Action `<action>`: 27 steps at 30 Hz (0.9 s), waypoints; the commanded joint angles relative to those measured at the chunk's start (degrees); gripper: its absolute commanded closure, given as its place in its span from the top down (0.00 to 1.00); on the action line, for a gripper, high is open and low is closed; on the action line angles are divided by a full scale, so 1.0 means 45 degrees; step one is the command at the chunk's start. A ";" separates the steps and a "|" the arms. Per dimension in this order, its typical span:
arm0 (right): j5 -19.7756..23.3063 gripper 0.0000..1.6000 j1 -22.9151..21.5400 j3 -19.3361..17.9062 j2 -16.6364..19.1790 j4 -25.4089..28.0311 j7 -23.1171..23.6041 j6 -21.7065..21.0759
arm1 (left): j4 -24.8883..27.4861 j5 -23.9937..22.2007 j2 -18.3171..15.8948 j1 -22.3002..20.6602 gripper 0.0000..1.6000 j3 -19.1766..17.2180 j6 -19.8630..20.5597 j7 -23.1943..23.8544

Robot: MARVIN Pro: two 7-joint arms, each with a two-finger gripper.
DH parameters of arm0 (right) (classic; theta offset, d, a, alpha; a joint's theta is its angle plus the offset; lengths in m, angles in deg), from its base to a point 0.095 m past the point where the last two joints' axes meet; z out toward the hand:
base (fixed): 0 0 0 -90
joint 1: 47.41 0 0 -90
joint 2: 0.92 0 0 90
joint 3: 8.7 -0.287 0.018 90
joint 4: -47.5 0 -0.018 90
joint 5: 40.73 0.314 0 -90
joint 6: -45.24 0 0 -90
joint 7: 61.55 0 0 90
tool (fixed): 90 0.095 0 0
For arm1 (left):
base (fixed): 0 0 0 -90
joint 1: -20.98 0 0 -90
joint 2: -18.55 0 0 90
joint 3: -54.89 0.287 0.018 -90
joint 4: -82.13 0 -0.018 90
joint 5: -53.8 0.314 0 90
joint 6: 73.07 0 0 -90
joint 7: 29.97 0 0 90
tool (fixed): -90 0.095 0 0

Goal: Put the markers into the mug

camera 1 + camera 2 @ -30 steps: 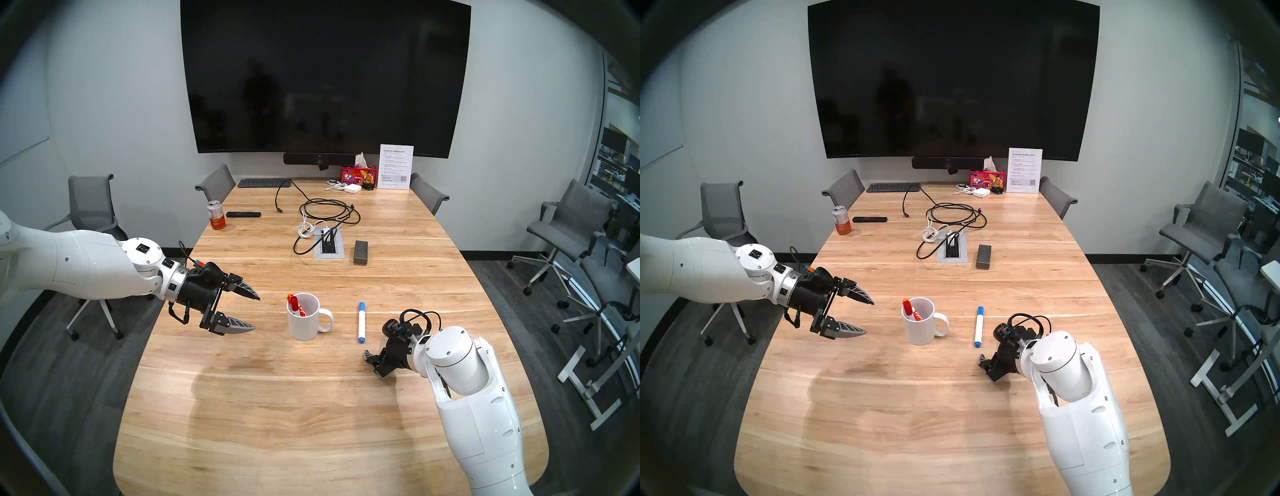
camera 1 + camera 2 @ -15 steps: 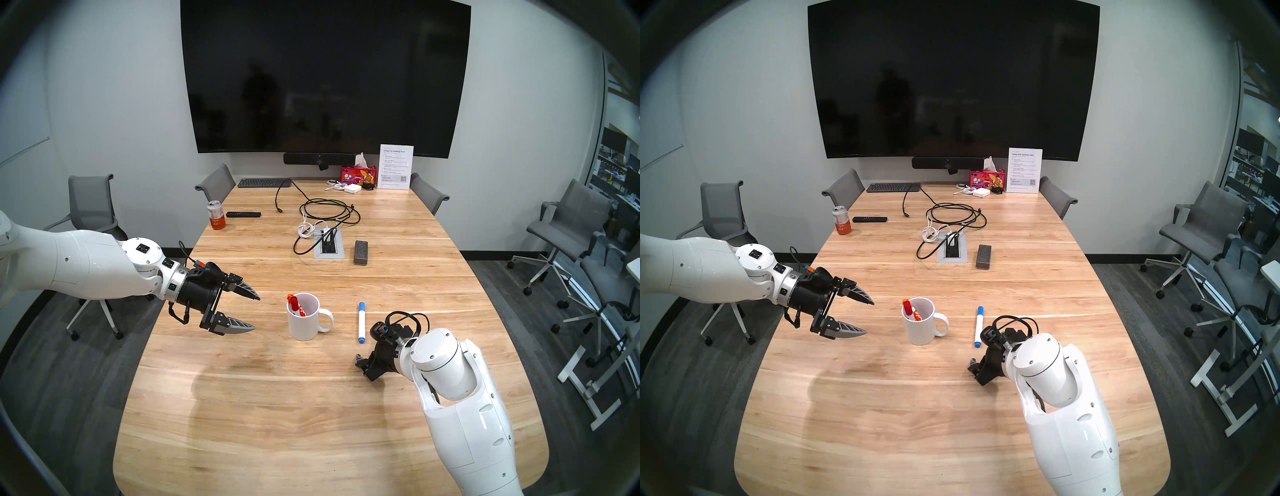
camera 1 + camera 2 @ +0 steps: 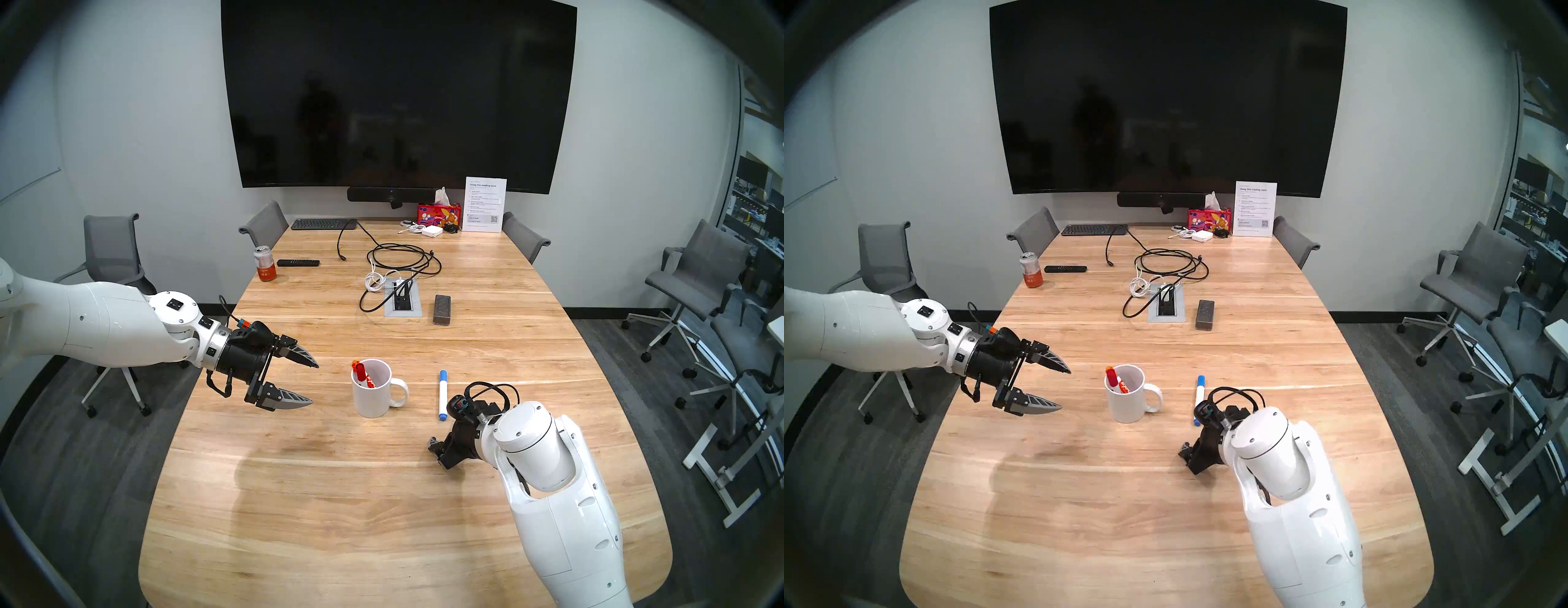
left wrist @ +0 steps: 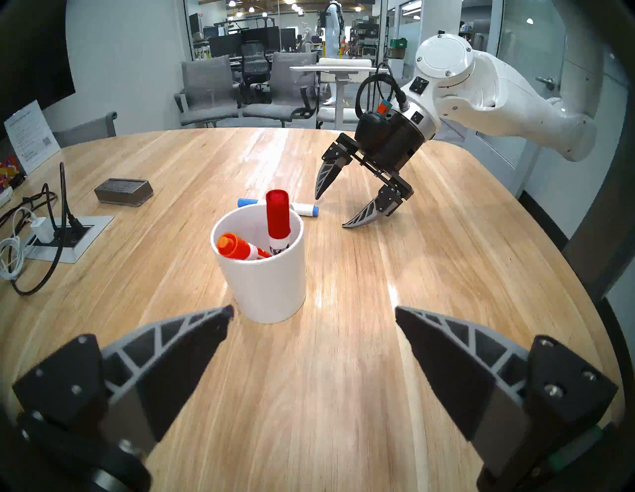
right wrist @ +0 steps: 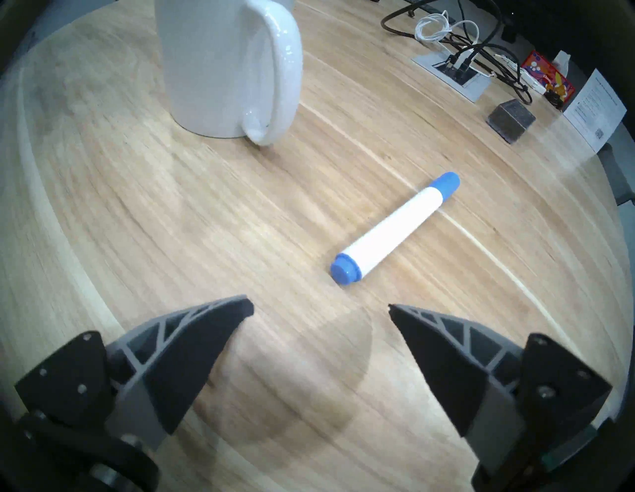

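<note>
Tilting downward, right claw (image 4: 347, 211) (seemingly hovering) gapes.

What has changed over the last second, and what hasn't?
The right hand, open and empty, slid leftward in the head view, toward the near end of the blue marker. Nothing was grasped or released. The left hand, mug and its two markers stayed put.

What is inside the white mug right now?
The mug holds the red-capped marker, standing, and the orange-capped marker, leaning. Their lower ends are hidden by its wall.
</note>
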 commanded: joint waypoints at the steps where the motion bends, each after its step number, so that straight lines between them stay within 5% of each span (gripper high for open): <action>1: -0.0084 1.00 -0.0675 0.0135 -0.0552 -0.0682 -0.0172 -0.0470 | -0.0023 -0.0005 0.0028 -0.0229 1.00 -0.0146 -0.0031 -0.0021; 27: -0.0196 1.00 -0.2306 -0.0623 -0.1526 -0.3183 -0.1188 -0.0851 | -0.0024 -0.0005 0.0028 -0.0228 1.00 -0.0147 -0.0032 -0.0019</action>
